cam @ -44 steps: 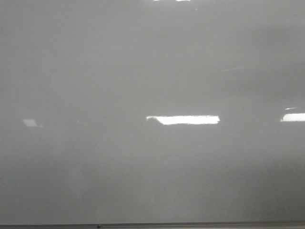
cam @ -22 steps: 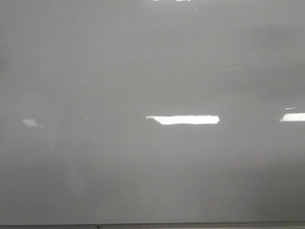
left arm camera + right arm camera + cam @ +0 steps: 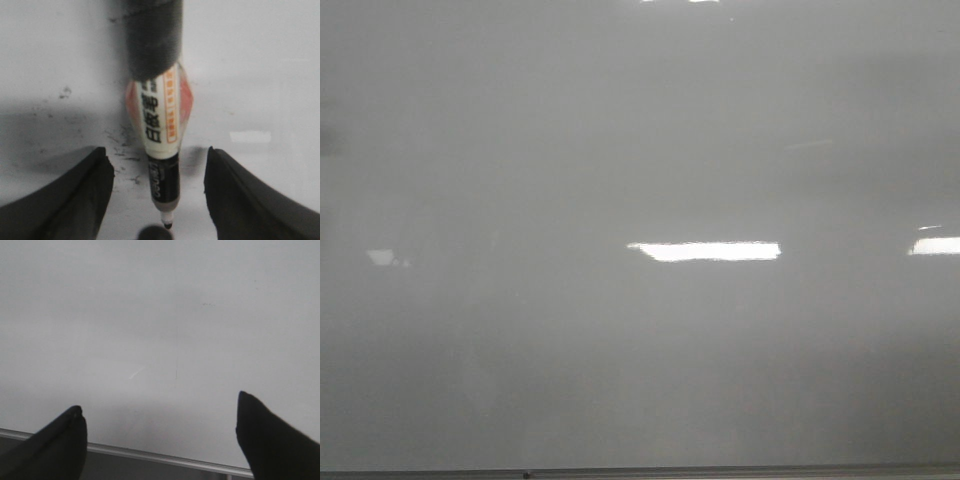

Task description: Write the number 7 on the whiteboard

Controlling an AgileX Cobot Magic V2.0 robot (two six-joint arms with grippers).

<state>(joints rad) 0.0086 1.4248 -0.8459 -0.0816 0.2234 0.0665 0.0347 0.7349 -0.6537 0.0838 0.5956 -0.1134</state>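
The whiteboard (image 3: 640, 150) fills the front view, pale grey and glossy, with no number 7 showing in any view. Neither gripper shows in the front view. In the left wrist view a marker (image 3: 160, 125) with a white and orange label sits in a black sleeve, uncapped, its tip (image 3: 167, 225) very near the board and its own shadow. My left gripper (image 3: 156, 152) has its fingers (image 3: 75, 195) wide apart on either side, not touching the marker. My right gripper (image 3: 160, 435) is open and empty over the board's lower part.
The board's thin grey metal frame edge (image 3: 720, 471) runs along the bottom and also shows in the right wrist view (image 3: 165, 457). Bright glare patches (image 3: 705, 251) lie on the board. Faint old ink smudges (image 3: 120, 145) surround the marker.
A faint dark shadow has appeared at the left edge of the front view. The board stays blank.
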